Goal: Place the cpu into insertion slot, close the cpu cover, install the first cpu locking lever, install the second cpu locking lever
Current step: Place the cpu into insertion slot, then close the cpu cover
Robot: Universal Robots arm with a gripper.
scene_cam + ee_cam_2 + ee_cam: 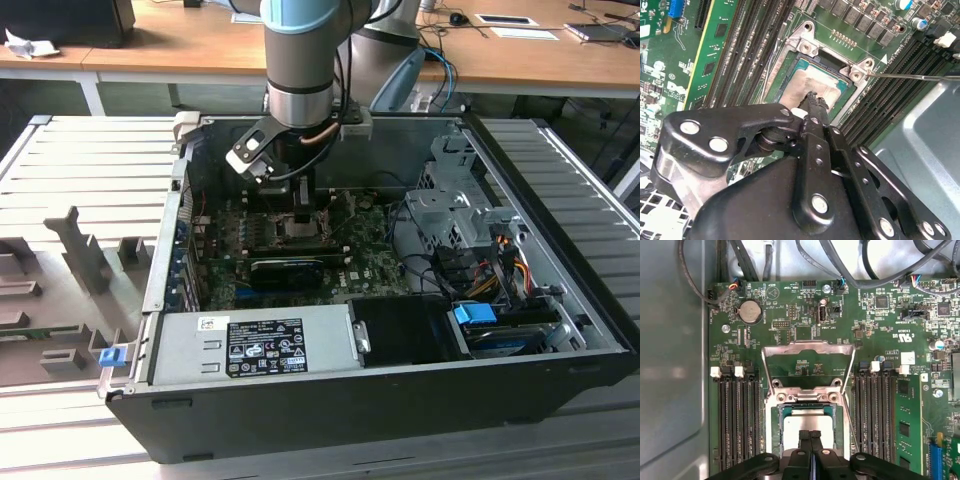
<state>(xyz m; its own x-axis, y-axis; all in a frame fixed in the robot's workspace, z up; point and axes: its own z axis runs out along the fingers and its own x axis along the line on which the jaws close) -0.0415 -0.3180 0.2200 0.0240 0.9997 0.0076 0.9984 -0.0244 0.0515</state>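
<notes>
Gripper [810, 434] has its fingers pressed together, pinching nothing, with the tip right down on the cpu [794, 422]. The chip's sitting in the socket on the motherboard [790, 315], so I'd guess it's being nudged flat. The cpu cover [807, 345] is flipped up open, which leaves room to reach in.
</notes>
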